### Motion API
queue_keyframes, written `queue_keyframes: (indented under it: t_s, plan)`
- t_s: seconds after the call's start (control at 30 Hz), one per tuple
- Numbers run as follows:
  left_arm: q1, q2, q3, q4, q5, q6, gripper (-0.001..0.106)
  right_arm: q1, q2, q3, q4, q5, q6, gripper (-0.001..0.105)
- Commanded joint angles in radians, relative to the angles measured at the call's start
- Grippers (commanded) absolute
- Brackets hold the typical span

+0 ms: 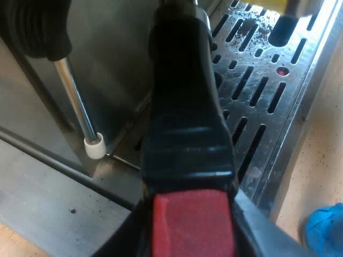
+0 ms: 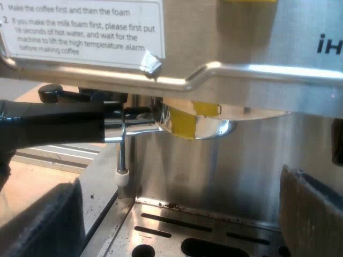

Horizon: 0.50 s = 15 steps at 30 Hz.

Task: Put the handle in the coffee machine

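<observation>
L gripper [image 1: 190,227] clamped on holder [image 1: 187,107] at the handle, fingers either side of its red end. Handle runs fwd from the fingers, above slotted drip tray [image 1: 268,80]. Beside the handle hangs steam wand [image 1: 80,112] w/ white tip. Close by the fingers, a blue thing [image 1: 327,230] on counter [image 1: 316,160], can't tell what. R gripper [image 2: 177,214] fingers wide apart, low near tray level. Ahead & above it, holder's metal head sits up against underside of machine [image 2: 241,171], handle sticking out sideways. Can't tell if locked.
</observation>
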Motion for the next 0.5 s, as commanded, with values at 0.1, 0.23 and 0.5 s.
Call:
queue_keyframes:
  t_s: [0.1,0.23,0.5]
  plan:
    - [-0.005,-0.014,-0.036,0.012,0.164,-0.003,0.0,0.0,-0.003,-0.002,0.002,0.006,-0.01,0.076]
    - [-0.005,-0.014,-0.04,0.031,0.173,0.001,0.0,0.0,-0.003,-0.002,0.002,0.006,-0.01,0.076]
    - [-0.005,-0.04,-0.04,0.049,0.254,0.02,0.0,0.0,-0.003,-0.002,0.002,0.006,-0.01,0.076]
